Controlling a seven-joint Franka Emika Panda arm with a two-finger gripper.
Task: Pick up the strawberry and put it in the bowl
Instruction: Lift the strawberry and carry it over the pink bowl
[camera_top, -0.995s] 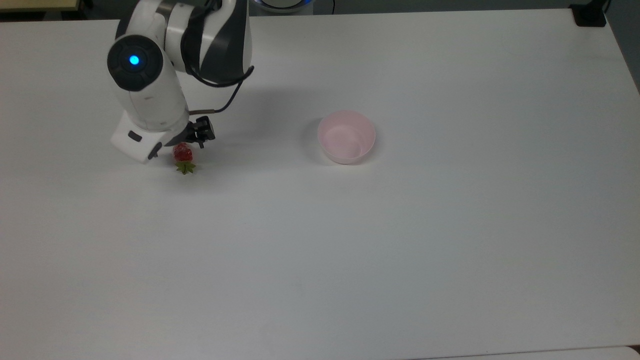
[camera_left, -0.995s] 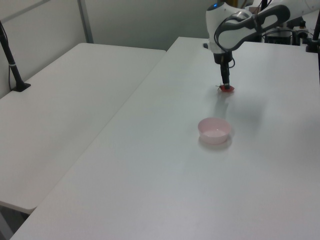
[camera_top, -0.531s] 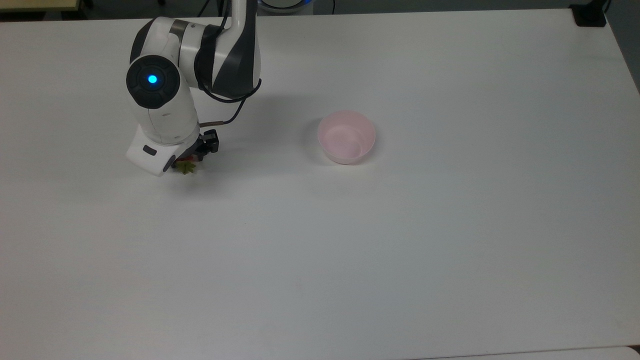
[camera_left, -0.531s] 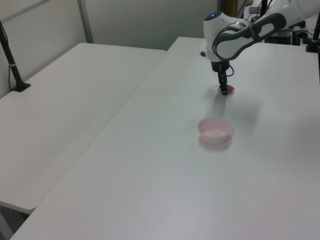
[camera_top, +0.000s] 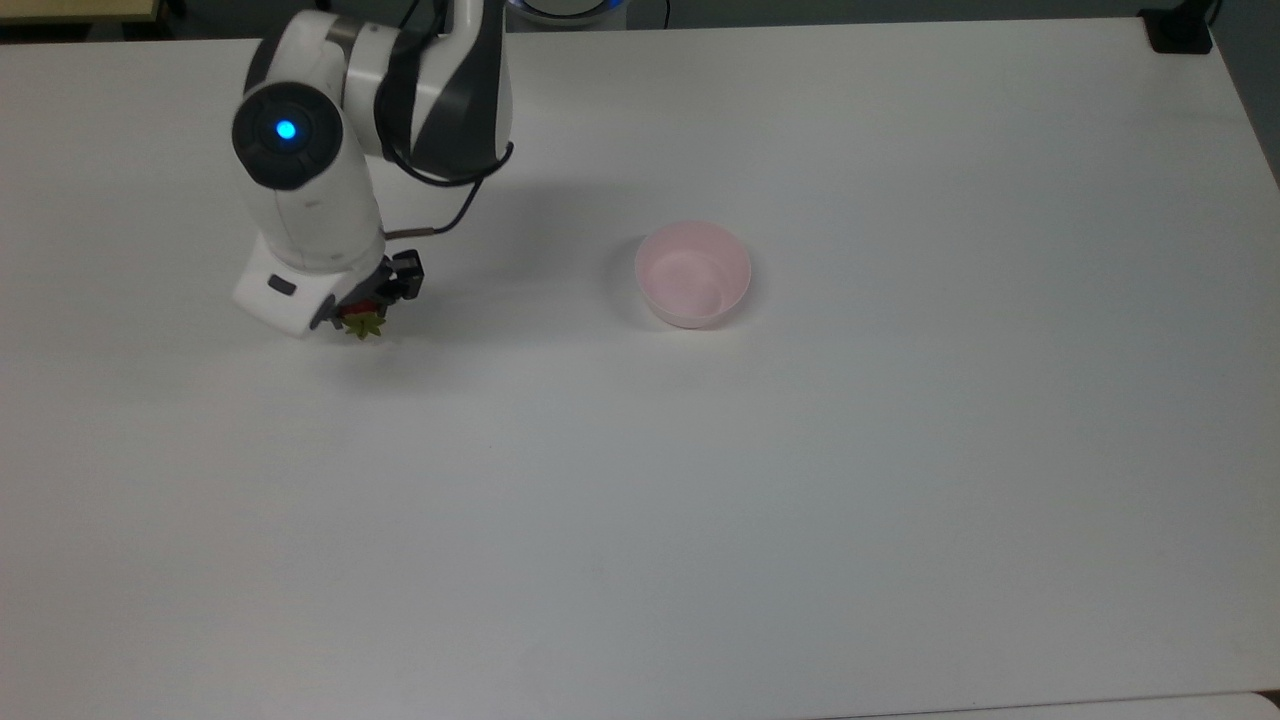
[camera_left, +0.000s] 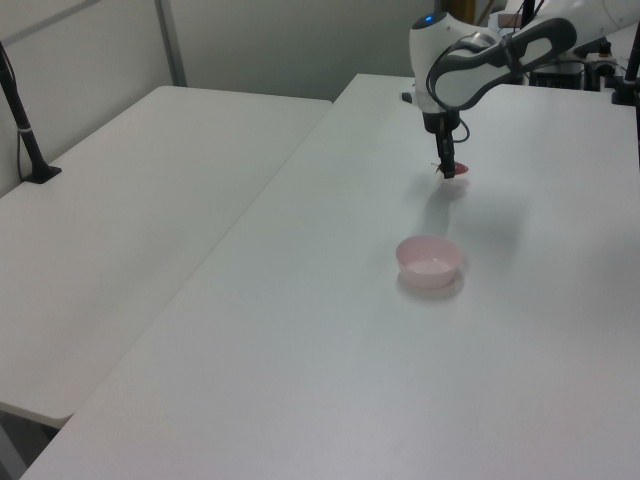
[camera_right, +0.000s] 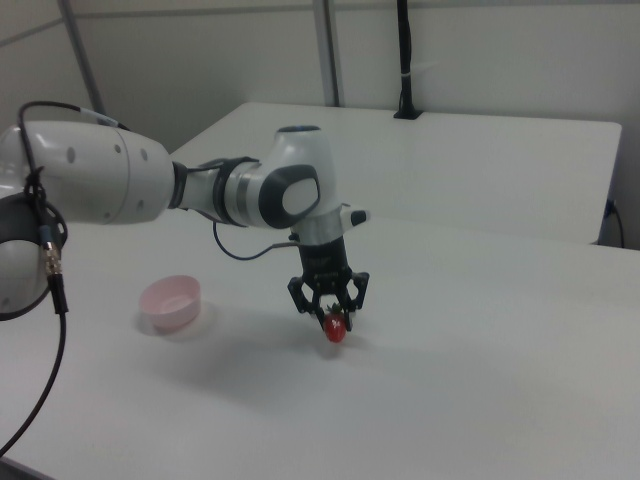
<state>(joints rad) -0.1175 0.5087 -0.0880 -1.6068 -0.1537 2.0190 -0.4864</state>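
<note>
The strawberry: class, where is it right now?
The strawberry sits between the gripper fingers, just above the table, to the right view's right of the bowl.

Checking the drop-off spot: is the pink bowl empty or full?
Empty: the bowl shows bare pink inside; the strawberry sits between the gripper fingers.

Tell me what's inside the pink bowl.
Nothing: the bowl shows a bare pink floor in the top view. The strawberry is in the gripper, away from the bowl.
</note>
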